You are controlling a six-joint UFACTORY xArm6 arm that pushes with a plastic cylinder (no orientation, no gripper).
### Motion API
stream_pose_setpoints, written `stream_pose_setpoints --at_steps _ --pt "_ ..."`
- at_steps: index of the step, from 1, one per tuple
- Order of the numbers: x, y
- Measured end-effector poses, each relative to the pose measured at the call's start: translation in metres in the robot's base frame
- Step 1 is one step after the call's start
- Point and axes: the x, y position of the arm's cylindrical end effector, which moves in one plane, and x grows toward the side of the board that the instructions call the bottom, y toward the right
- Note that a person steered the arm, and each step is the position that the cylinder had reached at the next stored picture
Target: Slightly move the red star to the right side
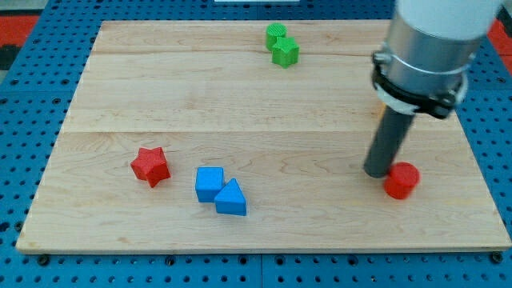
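Observation:
The red star (150,166) lies on the wooden board (264,104) at the view's lower left. My tip (377,172) rests on the board far to the star's right, touching or just left of a red round block (402,180). A blue cube (210,183) and a blue triangular block (231,198) sit together just right of the star and a little lower.
Two green blocks (282,45) sit together near the board's top edge. The arm's grey body (428,48) fills the view's upper right and hides part of the board, with a bit of orange showing by its left edge. Blue pegboard surrounds the board.

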Motion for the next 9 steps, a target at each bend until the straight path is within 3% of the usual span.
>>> stream_pose_setpoints --at_steps 1,3,4,7,9 --pt "0.021 0.025" --pt "0.022 0.024" --pt "0.013 -0.006" --pt "-0.072 -0.201" --pt "-0.087 -0.384"
